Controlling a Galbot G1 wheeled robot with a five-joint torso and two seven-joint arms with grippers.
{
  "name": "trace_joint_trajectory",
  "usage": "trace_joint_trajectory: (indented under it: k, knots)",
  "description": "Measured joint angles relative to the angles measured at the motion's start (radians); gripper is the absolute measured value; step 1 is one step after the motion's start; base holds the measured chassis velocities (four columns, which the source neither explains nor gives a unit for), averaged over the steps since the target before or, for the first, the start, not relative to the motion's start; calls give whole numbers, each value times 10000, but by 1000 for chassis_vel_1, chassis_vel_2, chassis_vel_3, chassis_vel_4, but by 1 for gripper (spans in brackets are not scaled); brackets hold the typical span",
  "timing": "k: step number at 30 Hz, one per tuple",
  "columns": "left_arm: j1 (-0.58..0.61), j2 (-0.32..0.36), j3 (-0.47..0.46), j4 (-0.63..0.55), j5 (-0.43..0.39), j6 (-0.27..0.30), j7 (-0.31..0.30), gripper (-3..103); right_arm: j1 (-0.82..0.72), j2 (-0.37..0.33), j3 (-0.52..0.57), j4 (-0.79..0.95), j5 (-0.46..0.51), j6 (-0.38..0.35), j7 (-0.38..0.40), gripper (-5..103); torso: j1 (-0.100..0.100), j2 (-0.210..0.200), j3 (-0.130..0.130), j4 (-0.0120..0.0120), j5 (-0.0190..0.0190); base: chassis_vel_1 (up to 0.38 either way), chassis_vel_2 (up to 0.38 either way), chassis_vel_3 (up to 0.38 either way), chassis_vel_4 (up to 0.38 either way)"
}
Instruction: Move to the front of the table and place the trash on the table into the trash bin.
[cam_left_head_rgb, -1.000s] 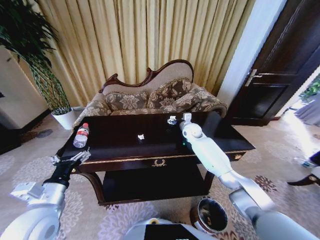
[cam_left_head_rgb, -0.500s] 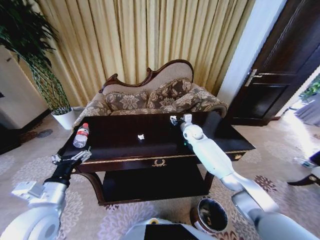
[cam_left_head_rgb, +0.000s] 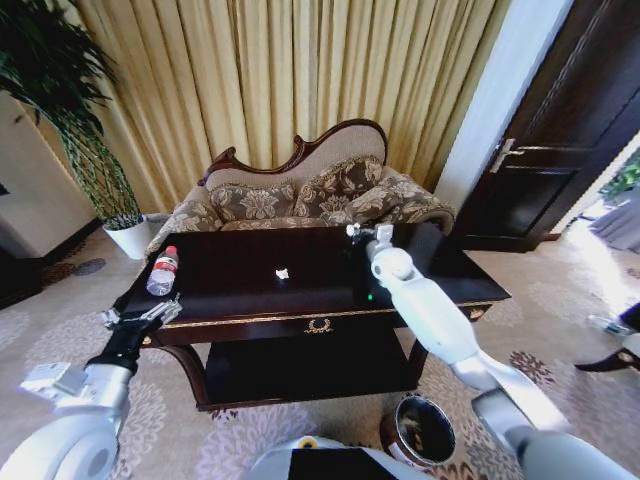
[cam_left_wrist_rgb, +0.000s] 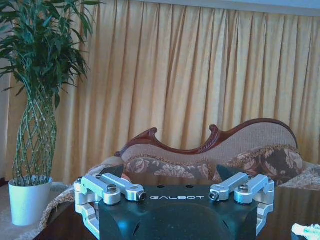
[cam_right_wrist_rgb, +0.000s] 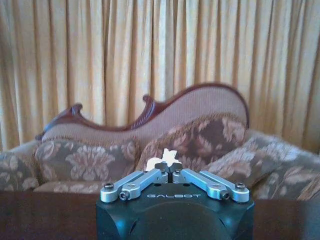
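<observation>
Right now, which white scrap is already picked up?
The scrap pinched in the right gripper, raised over the table's far edge. The other scrap lies loose mid-table, ungripped.

Trash bin (cam_left_head_rgb: 420, 432) partly hidden behind right arm.

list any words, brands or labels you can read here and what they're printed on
"GALBOT": on the black body of the left gripper, behind its open fingers.
"GALBOT": on the black body of the right gripper, which is pinching a white scrap.
The bottle on the table has a red-white label, too small to read.
The gold emblem on the drawer carries no letters.
</observation>
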Motion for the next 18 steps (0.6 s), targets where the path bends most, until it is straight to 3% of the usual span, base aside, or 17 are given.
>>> trace_joint_trajectory:
  k: [5, 9, 18]
  knots:
    - [-85, 4, 58, 0, -9, -30, 13, 100, -1687, -997, 1114, 1716, 4, 238, 86, 0, 0, 0, 0, -3, 1, 0, 0, 0, 0]
    - [-128, 61, 167, 0, 4, -41, 30, 100, -3107, -1327, 2039, 2616, -21, 465, 192, 0, -1, 0, 0, -3, 3, 0, 0, 0, 0]
    - [-156, 217, 227, 83, -3, -110, 246, 100, -5093, -1109, 3328, 3948, -187, 783, 483, 0, -2, 0, -1, 1, 0, 0, 0, 0, 0]
